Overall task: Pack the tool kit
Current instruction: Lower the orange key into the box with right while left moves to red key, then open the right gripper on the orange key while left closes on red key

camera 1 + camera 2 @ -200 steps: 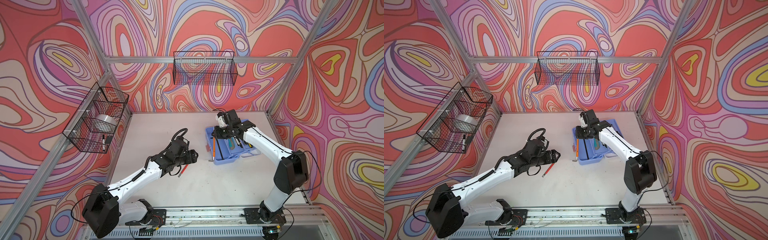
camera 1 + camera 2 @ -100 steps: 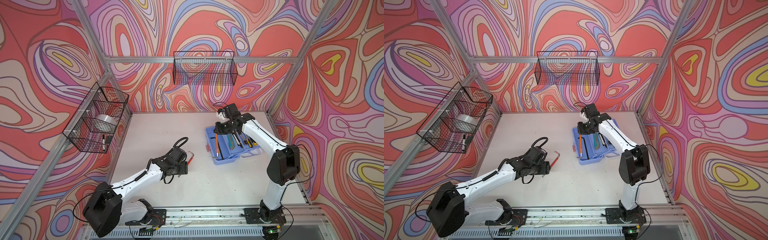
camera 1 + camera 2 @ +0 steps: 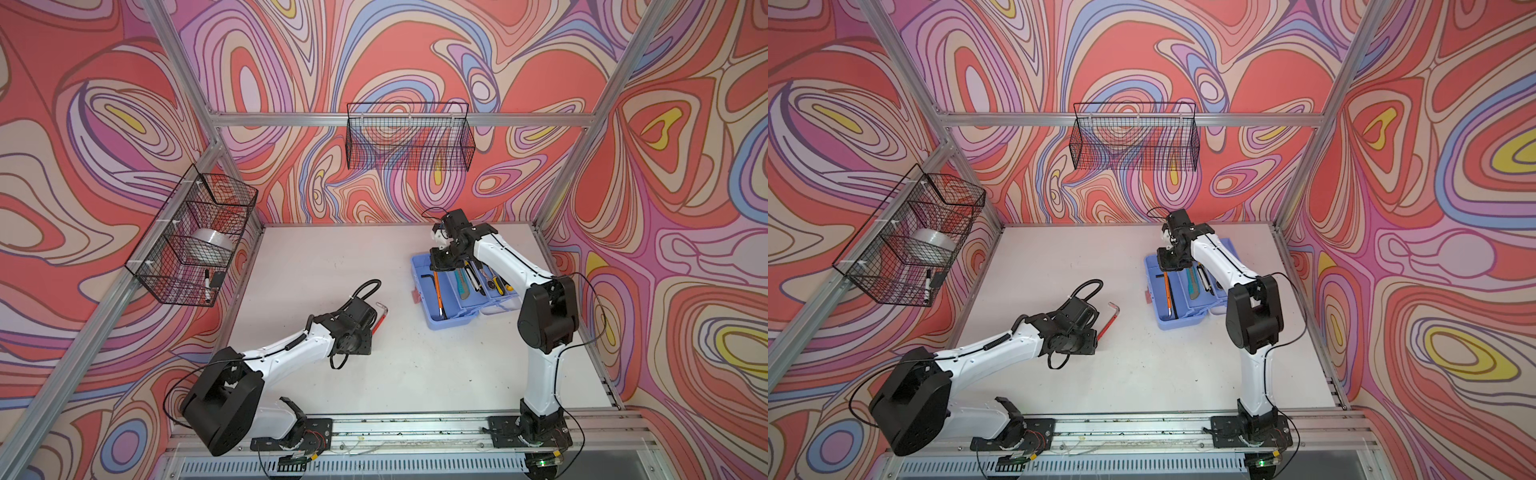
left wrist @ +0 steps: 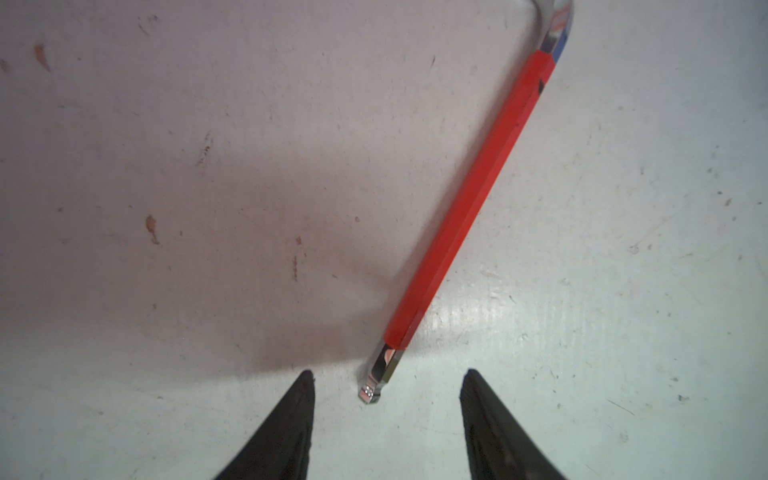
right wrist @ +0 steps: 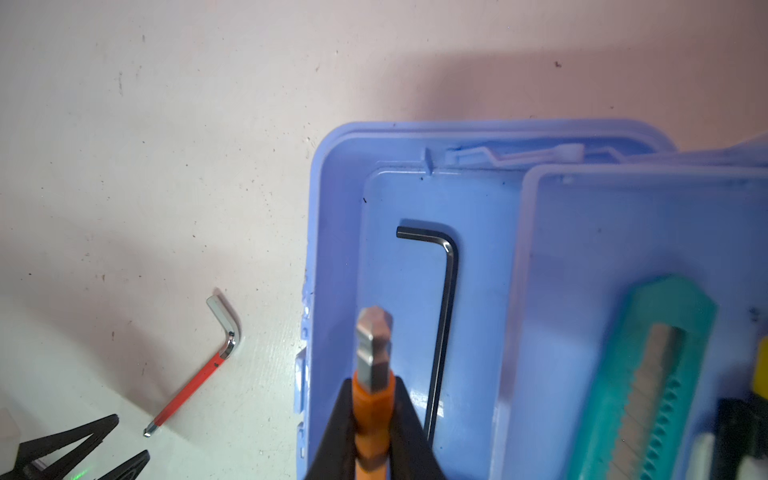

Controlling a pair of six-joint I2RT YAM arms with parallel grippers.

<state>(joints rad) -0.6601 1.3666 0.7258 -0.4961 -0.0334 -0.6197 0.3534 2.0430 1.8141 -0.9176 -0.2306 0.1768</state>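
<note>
Only the wrist views show the left gripper [image 4: 388, 371] half open and empty, straddling the bare tip of the red-sleeved steel hex key [image 4: 469, 199]. At two o'clock from it, the right gripper [image 5: 374, 380] pinches an orange-sleeved hex key [image 5: 374, 340] over the periwinkle-blue plastic toolbox [image 5: 332, 208], partly arm-hidden from above.

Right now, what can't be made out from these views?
- left gripper: hidden under left arm in both top views.
- red hex key: bend cut off by left wrist view's edge.
- orange hex key: shaft hidden inside right gripper, right wrist view.
- toolbox far trays: partly behind right arm in top views; blurred in right wrist view.
</note>
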